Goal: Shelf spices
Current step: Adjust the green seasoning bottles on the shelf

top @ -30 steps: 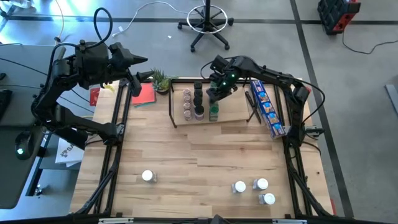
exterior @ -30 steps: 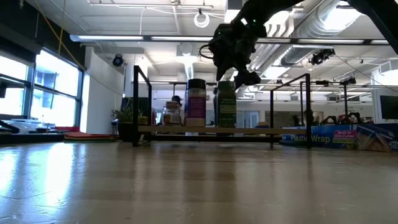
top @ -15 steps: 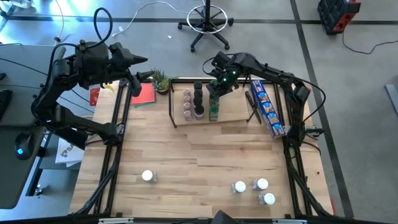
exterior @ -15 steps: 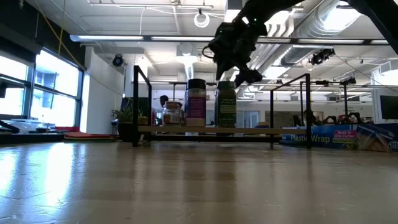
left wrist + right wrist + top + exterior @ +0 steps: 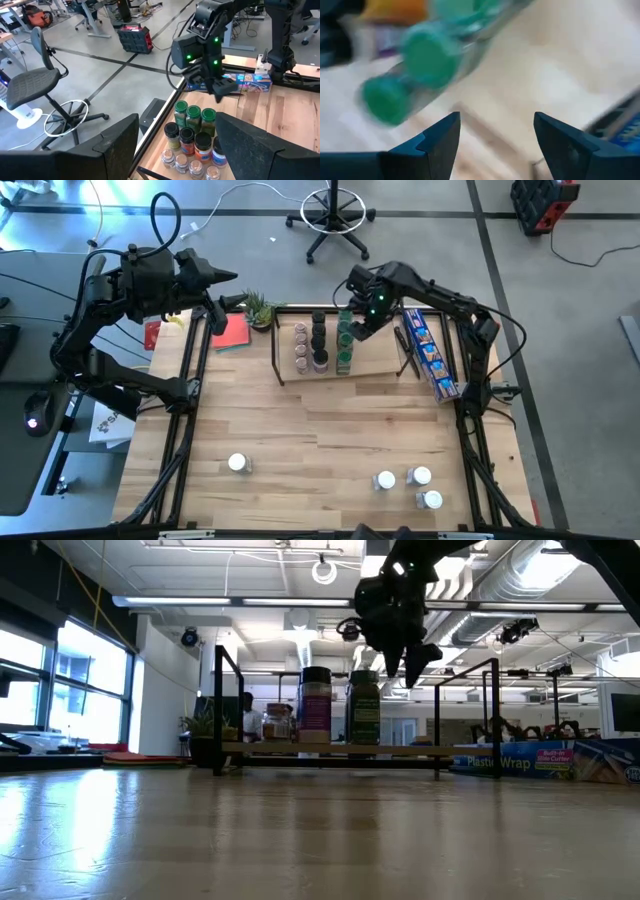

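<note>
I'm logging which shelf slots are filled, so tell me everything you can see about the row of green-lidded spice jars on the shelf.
The four small green-lidded cylindrical spice jars stand upright in a tight line on the low light-wood shelf board on black metal legs, beside the black-lidded row. Their clear bodies hold dark greenish contents. Nothing grips them: the right arm's dark two-finger end effector hangs open just above and beside them, not touching them.

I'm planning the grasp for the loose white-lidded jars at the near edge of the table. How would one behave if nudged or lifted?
Each white-lidded jar stands upright on the table; being small and cylindrical, it would probably tip if nudged high, then roll. It looks light enough to lift easily. Its smooth side may slip unless held squarely.
</note>
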Available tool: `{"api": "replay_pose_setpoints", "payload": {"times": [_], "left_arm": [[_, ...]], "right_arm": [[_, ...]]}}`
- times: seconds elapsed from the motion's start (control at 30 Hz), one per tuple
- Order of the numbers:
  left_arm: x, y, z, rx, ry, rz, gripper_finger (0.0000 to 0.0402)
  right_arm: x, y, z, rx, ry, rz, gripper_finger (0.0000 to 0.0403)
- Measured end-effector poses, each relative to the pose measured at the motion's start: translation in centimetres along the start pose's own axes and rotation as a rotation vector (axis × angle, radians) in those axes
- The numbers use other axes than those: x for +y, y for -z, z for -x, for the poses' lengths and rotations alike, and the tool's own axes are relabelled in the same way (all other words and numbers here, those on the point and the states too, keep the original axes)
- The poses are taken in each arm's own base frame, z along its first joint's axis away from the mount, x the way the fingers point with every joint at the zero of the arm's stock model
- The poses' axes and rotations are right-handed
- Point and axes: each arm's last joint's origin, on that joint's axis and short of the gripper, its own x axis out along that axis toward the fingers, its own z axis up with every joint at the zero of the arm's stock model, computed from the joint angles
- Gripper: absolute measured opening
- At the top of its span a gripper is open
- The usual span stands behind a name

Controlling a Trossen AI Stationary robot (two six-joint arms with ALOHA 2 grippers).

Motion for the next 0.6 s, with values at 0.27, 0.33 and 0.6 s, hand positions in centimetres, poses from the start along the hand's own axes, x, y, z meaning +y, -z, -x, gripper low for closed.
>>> {"api": "replay_pose_setpoints", "payload": {"times": [0.27,0.33,0.6], "left_arm": [[0.0,0.0,0.0,0.0,-0.002,-0.01,0.0259],[0.0,0.0,0.0,0.0,-0.002,-0.01,0.0259],[0.0,0.0,0.0,0.0,-0.003,-0.011,0.0259]], "right_arm": [[-0.2,-0.7,-0.5,-0.051,0.061,-0.06,0.0171],[-0.2,-1.0,-1.1,-0.036,0.068,-0.071,0.0146],[0.3,-1.6,-3.2,0.015,0.077,-0.087,0.0053]]}}
